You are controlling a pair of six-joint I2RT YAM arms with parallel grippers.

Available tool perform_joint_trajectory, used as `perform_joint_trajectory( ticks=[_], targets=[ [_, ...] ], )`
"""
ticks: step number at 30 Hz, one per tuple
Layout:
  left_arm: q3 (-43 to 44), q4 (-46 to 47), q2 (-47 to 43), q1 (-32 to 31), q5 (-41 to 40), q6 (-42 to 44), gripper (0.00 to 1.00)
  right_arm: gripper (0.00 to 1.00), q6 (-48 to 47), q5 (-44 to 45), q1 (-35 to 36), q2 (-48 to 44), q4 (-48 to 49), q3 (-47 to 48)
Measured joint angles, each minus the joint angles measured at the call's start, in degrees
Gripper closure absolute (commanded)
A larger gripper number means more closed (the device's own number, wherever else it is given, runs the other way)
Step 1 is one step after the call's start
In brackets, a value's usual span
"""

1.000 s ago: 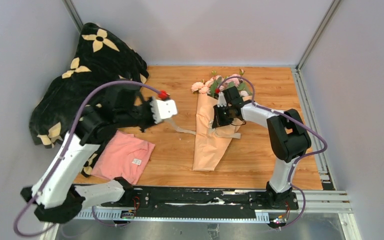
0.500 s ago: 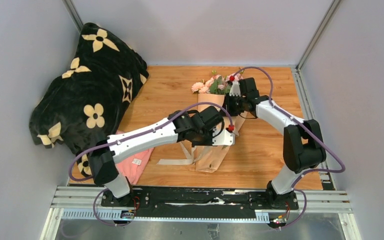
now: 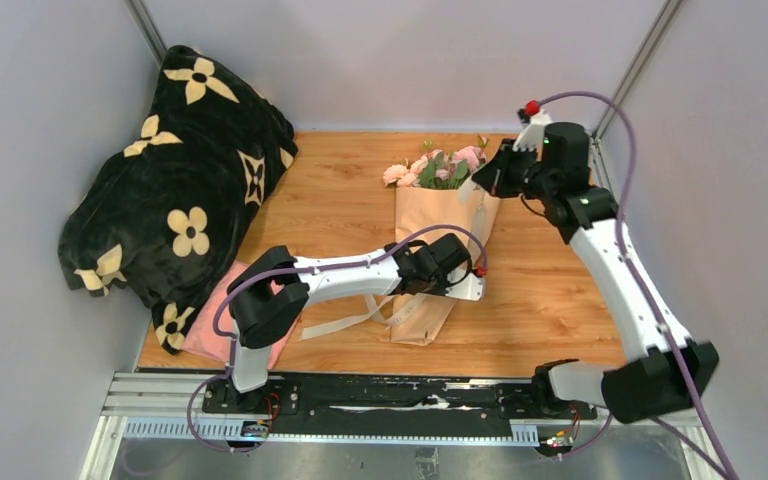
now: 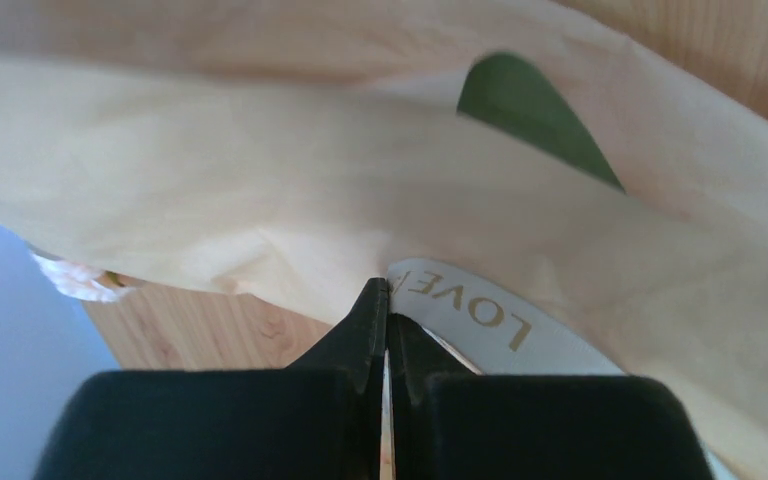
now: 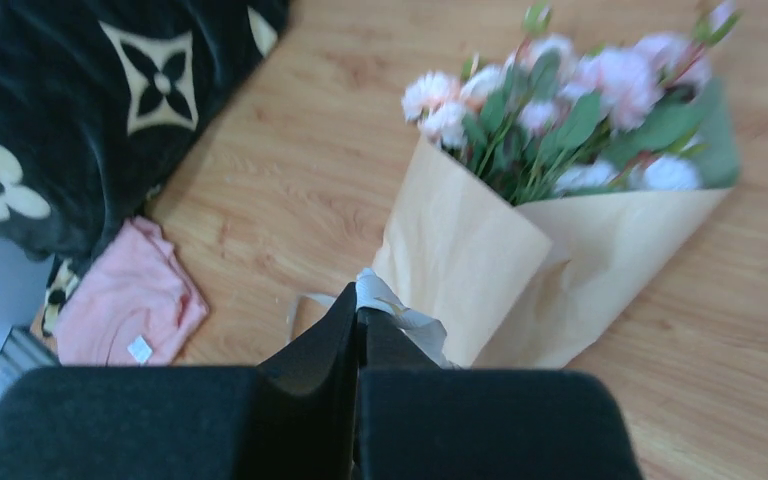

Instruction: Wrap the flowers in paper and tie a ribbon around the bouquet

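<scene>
Ribbon (image 4: 480,320) held at two places along the bouquet (image 3: 430,220)
The bouquet lies on the tabletop (image 3: 340,190). The left fingers (image 4: 355,345) are clamped on the ribbon against its narrow lower end. The right fingers (image 5: 330,340), raised beside its flowers (image 3: 435,165), pinch another ribbon stretch.

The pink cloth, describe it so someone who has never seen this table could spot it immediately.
Find the big black blanket with cream flower prints heaped at the far left of the table. At its near end, the pink cloth lies flat on the wood. It is plain pink with a small white label, unlike the peach paper bouquet mid-table.
</scene>
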Motion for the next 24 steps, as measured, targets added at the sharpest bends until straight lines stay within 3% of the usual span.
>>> perform_joint_trajectory(
  ticks=[6, 14, 18, 24],
  targets=[
    [0.0, 4.1, 1.5, -1.1, -1.9, 4.5, 1.0, 1.0, -0.1, 5.1, 0.0, -11.7, -1.4, 4.5],
    [0.0, 6.2, 6.4, -2.6, -4.4, 8.3, 1.0, 1.0, -0.2, 5.7, 0.0, -15.4, -3.2, 8.1],
    [-0.2, 7.2, 6.4, -3.8, -5.5, 8.5, 1.0, 1.0, 0.4, 5.3, 2.7, -12.5, -1.7, 8.8],
    [-4.5, 9.5, 5.1, -7.3, -7.3, 9.6, 1.0, 1.0, -0.9, 6.1, 16.4, 1.5, 1.7, 14.5]
  ],
)
